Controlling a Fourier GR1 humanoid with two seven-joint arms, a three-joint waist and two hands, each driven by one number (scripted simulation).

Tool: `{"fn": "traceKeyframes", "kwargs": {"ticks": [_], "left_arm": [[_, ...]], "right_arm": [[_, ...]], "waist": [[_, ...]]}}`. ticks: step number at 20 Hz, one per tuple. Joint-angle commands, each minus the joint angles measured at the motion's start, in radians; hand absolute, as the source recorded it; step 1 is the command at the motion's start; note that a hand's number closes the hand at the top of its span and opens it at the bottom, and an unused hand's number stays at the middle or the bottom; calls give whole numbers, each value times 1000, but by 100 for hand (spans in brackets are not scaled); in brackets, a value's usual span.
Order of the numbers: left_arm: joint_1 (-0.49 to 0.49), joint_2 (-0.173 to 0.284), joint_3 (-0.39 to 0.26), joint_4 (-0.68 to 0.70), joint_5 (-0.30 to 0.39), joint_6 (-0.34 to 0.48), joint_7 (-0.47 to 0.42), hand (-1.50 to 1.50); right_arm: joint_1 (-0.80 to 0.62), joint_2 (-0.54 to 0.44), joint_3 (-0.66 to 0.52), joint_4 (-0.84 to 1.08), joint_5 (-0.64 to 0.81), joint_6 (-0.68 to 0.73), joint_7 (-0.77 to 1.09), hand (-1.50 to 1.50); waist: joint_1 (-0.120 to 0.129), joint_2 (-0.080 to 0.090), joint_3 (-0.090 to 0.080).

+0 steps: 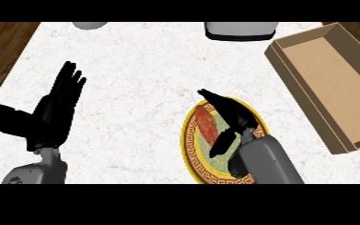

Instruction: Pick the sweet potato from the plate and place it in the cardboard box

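Observation:
A reddish-brown sweet potato lies on a round plate with a yellow rim and a dark patterned band, low and right of centre on the counter. My right hand hovers over the plate just right of the sweet potato, fingers straight and pointing up-left, thumb spread down towards the plate; it holds nothing. The open cardboard box sits at the right edge, empty inside. My left hand rests open at the left with fingers up.
A grey appliance stands at the counter's far edge, left of the box. A pale round object shows at the top edge, left of centre. Dark wood borders the white marble counter at the upper left.

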Motion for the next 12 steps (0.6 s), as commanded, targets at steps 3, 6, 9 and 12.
{"fn": "traceKeyframes", "kwargs": {"ticks": [3,6,9,12], "left_arm": [[-11,-5,9,-24,-5,12,28,0],[12,-35,-8,53,-24,-13,-85,0],[16,-14,-7,-83,-13,18,75,0],[28,-24,6,11,-14,-12,-44,0]], "right_arm": [[139,-7,60,-57,50,-61,-63,-150],[41,12,55,-16,33,-61,-32,150],[-8,-32,61,45,91,-87,-136,150],[-10,-38,76,-59,106,-55,-70,150]], "waist": [[-4,-2,0],[-3,-1,0],[1,-1,0],[-3,-1,0]]}}
